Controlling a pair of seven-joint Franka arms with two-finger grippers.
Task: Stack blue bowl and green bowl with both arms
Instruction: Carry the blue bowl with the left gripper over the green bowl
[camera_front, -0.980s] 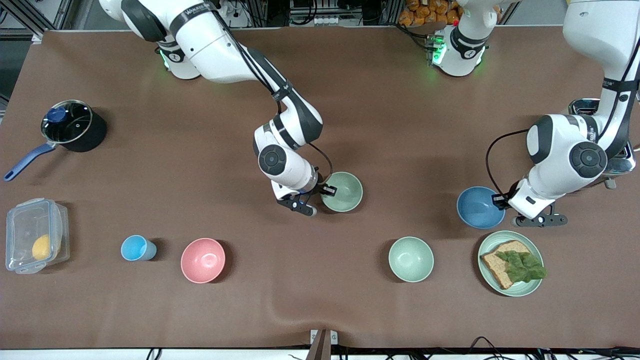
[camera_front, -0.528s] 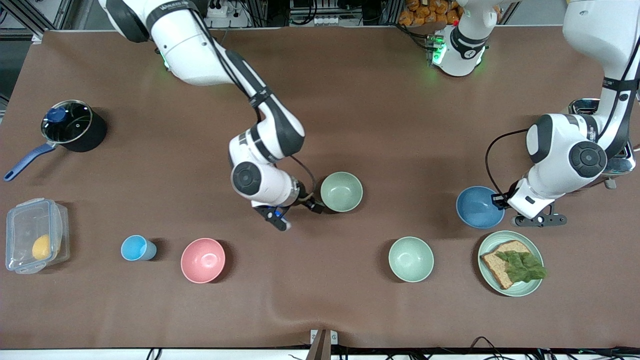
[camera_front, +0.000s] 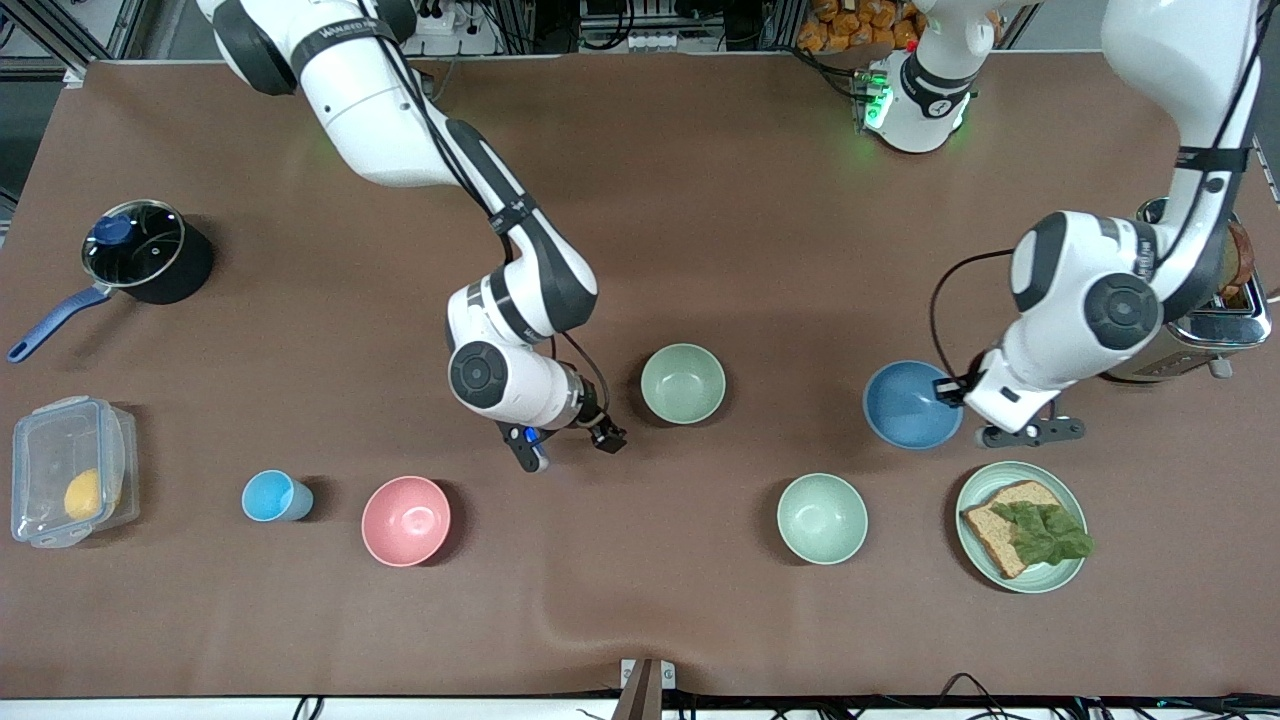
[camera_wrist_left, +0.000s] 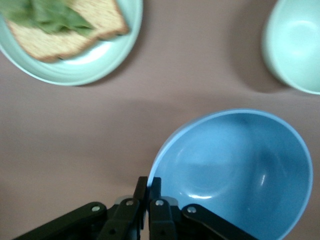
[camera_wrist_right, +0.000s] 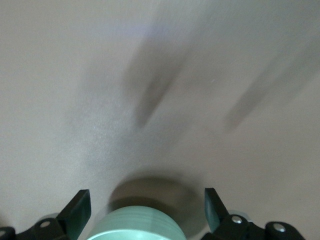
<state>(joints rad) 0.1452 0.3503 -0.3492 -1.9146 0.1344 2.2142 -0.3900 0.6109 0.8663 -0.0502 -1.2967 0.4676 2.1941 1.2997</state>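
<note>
Two arms on this one. Left end effector is clamped on the rim of the blue bowl, fingers pinched tight on the edge, and the bowl is tipped and held over the bench toward the left arm's end, roughly mid-depth. Just nearer the front edge sits a pale green plate with a slice of bread and lettuce, plus a paler mint bowl beside it.

Right end effector is spread wide with nothing in it, low over bare bench near the middle. The green bowl sits upright on the bench close by, toward the left arm's end from it; the right wrist view shows it between the spread fingers, not touching.

Pink bowl and a small light-blue cup sit closer to the front edge toward the right arm's end.
</note>
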